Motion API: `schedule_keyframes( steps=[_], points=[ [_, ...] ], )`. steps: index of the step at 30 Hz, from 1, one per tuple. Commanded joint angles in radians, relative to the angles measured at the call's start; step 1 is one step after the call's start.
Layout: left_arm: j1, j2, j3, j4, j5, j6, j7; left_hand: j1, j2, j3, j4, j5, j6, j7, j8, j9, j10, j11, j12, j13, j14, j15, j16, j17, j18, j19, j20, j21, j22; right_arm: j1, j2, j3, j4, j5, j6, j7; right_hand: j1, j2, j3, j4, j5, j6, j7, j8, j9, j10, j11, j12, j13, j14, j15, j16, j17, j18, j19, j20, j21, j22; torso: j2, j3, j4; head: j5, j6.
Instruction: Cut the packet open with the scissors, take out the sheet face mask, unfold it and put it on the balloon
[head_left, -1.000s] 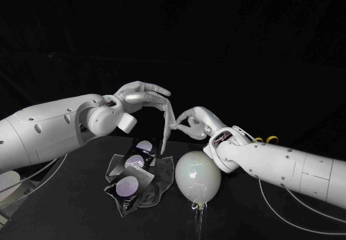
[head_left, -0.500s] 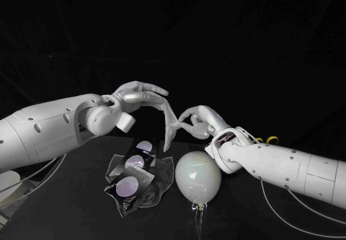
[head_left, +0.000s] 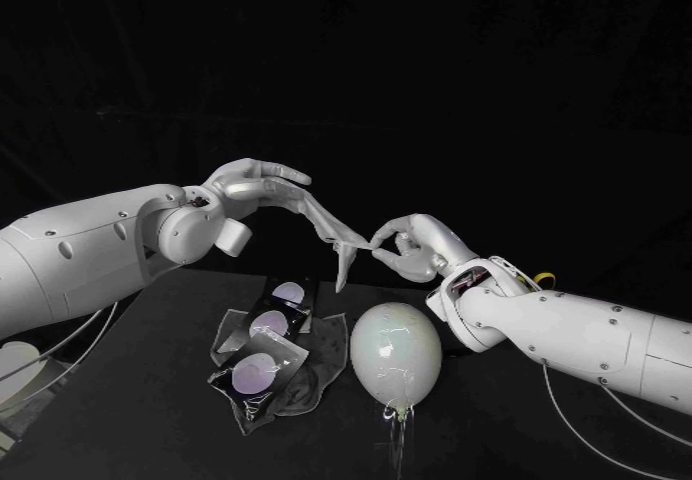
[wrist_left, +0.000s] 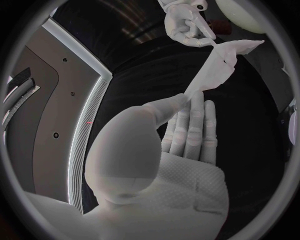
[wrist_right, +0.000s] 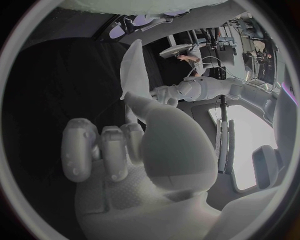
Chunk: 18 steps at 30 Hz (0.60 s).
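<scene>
The left robot hand (head_left: 254, 186) and right robot hand (head_left: 411, 248) are pinching the sheet mask (head_left: 342, 262) between them — above the balloon (head_left: 395, 350). The packet (head_left: 264, 362) is lying beside the balloon.

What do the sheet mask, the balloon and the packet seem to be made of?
The sheet mask looks like thin, pale, limp fabric or fibre sheet: it hangs in soft folds. The balloon is probably rubber, smooth and glossy: light reflects on its skin. The packet seems plastic foil, dark and shiny, with sharp creases.
</scene>
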Motion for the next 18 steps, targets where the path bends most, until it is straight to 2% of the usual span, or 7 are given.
schedule_keyframes(
  steps=[1,9,18],
  points=[
    [0.002,0.002,0.002,-0.007,0.000,-0.003,0.011,0.010,-0.002,0.005,-0.003,0.003,0.008,0.003,-0.005,-0.001,0.032,-0.022,0.001,0.001,-0.001,-0.005,0.005,0.001,0.014,0.003,-0.006,0.004,0.001,0.000,-0.005,0.000,0.008,-0.041,0.038,0.007,-0.009,-0.003,0.004,-0.001,-0.001,-0.003,0.002,0.004,0.025,0.024,-0.003,0.004,0.143,0.103,-0.007,0.003,0.263,-0.018,0.007,-0.007,0.002,0.206,0.001,0.0000,0.0014,0.000,-0.001],
    [0.002,0.006,0.001,-0.020,0.000,0.001,0.004,0.010,-0.002,0.005,-0.003,0.003,0.009,0.003,-0.005,-0.001,0.032,-0.022,0.001,0.002,0.000,-0.005,0.006,0.002,0.014,0.003,-0.007,0.005,0.001,0.000,-0.013,0.000,0.019,-0.083,0.061,0.012,-0.011,-0.006,0.006,-0.001,-0.001,-0.007,0.002,0.009,0.028,0.025,-0.003,0.005,0.145,0.103,-0.007,0.003,0.263,-0.017,0.005,-0.007,-0.001,0.205,0.000,-0.0005,0.0012,0.000,0.000],
    [0.002,0.008,0.001,-0.028,-0.005,-0.002,0.001,0.010,-0.002,0.005,-0.003,0.003,0.009,0.003,-0.005,-0.001,0.032,-0.022,0.001,0.002,0.000,-0.005,0.006,0.002,0.014,0.003,-0.007,0.005,0.001,0.000,-0.016,0.000,0.022,-0.201,0.118,-0.016,-0.011,-0.008,0.008,-0.002,-0.001,-0.008,0.002,0.013,0.030,0.028,-0.003,0.010,0.150,0.103,-0.007,0.003,0.263,-0.017,0.004,-0.007,-0.003,0.205,0.001,-0.0004,0.0018,0.004,-0.003]
  ],
)
